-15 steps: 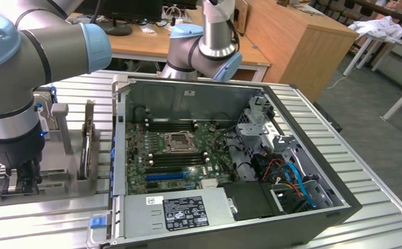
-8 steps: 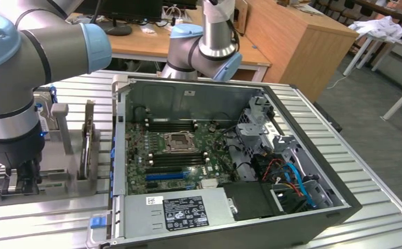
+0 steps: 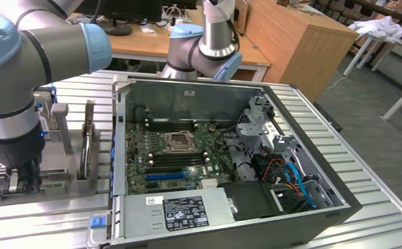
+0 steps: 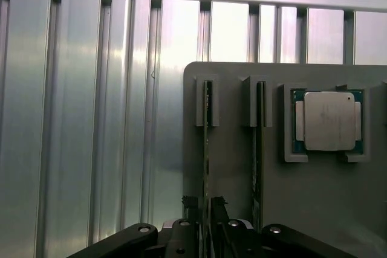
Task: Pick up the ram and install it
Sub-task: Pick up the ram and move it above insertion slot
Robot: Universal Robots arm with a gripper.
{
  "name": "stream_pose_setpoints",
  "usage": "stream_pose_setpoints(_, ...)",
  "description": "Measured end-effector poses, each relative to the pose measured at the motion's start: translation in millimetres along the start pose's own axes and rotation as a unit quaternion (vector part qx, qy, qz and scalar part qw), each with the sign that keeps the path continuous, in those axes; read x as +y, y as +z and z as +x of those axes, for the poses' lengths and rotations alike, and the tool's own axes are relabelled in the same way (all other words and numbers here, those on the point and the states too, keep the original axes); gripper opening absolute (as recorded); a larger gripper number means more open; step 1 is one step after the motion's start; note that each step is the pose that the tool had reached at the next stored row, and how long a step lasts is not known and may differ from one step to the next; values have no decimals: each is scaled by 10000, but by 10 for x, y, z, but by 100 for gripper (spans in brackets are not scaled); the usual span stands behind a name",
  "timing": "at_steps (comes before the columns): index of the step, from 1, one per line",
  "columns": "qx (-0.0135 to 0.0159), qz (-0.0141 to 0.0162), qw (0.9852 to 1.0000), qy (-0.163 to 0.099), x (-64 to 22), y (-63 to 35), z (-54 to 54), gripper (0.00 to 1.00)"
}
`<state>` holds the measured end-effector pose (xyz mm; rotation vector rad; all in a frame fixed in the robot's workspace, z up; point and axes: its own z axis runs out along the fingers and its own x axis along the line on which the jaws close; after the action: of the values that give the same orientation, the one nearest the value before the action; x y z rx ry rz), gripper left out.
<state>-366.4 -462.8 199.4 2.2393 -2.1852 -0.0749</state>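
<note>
Claw [image 4: 205,205] is positioned low over the grey holder [image 4: 314,209]; spread or pinching cannot be told. The ram [image 4: 207,143] is stood edge-on in its slot, right at the claw. A second stick [image 4: 259,143] is slotted just beside, a processor [image 4: 328,121] seated beyond it. The open PC case [image 3: 222,155] is sat well apart.

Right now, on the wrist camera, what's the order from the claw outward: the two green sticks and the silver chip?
1. The ram, in the slot right at the gripper.
2. The second stick, in the neighbouring slot.
3. The silver chip, in the square pocket beyond both sticks.
</note>
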Motion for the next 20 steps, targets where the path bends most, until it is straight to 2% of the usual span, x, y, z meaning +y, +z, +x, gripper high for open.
stream_pose_setpoints(20,1,-2,10000,0,-10,-19,0,23)
